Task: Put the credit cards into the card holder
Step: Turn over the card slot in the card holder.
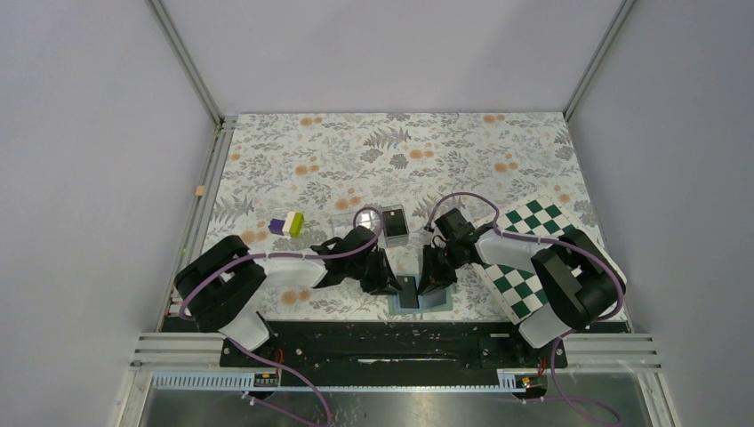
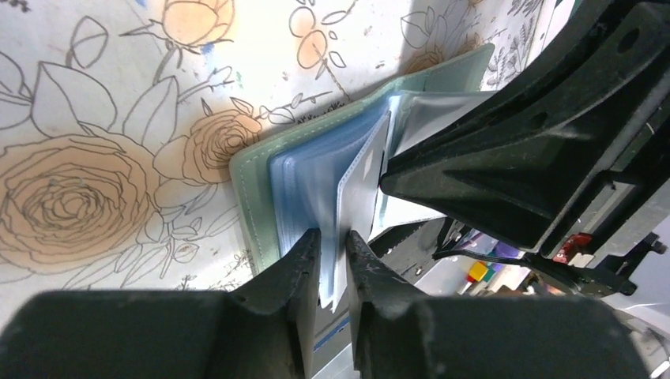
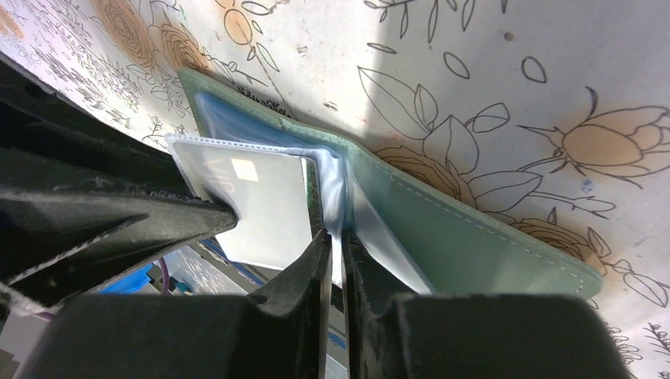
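Note:
The sage-green card holder (image 1: 442,302) lies open near the table's front edge, with both grippers on it. In the left wrist view its pale blue-grey pocket sleeves (image 2: 316,178) fan up from the green cover (image 2: 251,185). My left gripper (image 2: 332,246) is opening around a few of these sleeves. My right gripper (image 3: 336,241) is shut on one thin sleeve beside the green cover (image 3: 474,237). A credit card (image 3: 265,209) with a small pale mark sits in a clear sleeve; it shows as a black upright rectangle (image 1: 408,291) between the left gripper (image 1: 388,283) and right gripper (image 1: 432,281).
A clear acrylic box (image 1: 352,220) stands behind the grippers, with a dark card-like rectangle (image 1: 394,224) beside it. A green-and-white chequered board (image 1: 525,253) lies under the right arm. A purple, white and green block (image 1: 287,225) sits at the left. The table has a floral cloth.

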Motion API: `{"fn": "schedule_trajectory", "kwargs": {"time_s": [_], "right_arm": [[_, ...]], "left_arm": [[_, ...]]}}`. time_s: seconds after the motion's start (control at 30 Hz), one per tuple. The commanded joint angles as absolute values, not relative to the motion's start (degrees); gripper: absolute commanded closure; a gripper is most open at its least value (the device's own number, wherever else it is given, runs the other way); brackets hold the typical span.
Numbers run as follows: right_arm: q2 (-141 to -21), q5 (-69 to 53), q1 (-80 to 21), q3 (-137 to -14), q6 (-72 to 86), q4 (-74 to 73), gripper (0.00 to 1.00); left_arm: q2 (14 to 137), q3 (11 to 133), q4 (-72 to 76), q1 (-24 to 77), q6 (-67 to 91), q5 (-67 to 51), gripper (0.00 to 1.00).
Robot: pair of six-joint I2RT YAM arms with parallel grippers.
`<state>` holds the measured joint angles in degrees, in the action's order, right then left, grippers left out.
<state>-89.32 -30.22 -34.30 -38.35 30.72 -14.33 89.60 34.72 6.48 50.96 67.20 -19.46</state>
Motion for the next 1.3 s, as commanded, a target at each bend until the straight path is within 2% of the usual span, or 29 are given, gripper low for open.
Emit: {"fn": "schedule_trajectory", "kwargs": {"time_s": [0.0,0.1,0.17,0.63,0.83,1.07,1.27], "right_arm": [[-88.3,-30.6,-34.8,-39.2,30.4,-15.4,0.84],[-88.2,-30.6,-34.8,-39.5,30.4,-15.4,0.84],[-88.4,-30.6,-34.8,-39.5,30.3,-15.5,0.84],[-87.9,-31.1,-34.8,-39.4,30.3,-15.8,0.83],[-82.2,-29.0,-34.7,-42.1,29.7,-21.7,0.71],[-76.2,-19.9,-34.5,-45.8,27.9,-30.5,0.48],[-74.9,-18.4,-31.1,-46.0,26.1,-33.4,0.44]], "left_arm": [[85.8,39.7,1.1,51.9,64.0,-16.6,0.80],[85.3,42.9,-7.3,52.5,61.7,-13.5,0.65],[85.6,44.0,-8.7,53.0,60.9,-12.9,0.62],[87.8,44.9,-3.9,54.2,61.8,-15.1,0.76],[88.0,44.5,-0.8,54.3,63.3,-16.5,0.80],[90.2,44.7,4.0,54.4,64.7,-19.2,0.74],[93.2,47.6,6.4,55.6,65.5,-20.8,0.67]]}}
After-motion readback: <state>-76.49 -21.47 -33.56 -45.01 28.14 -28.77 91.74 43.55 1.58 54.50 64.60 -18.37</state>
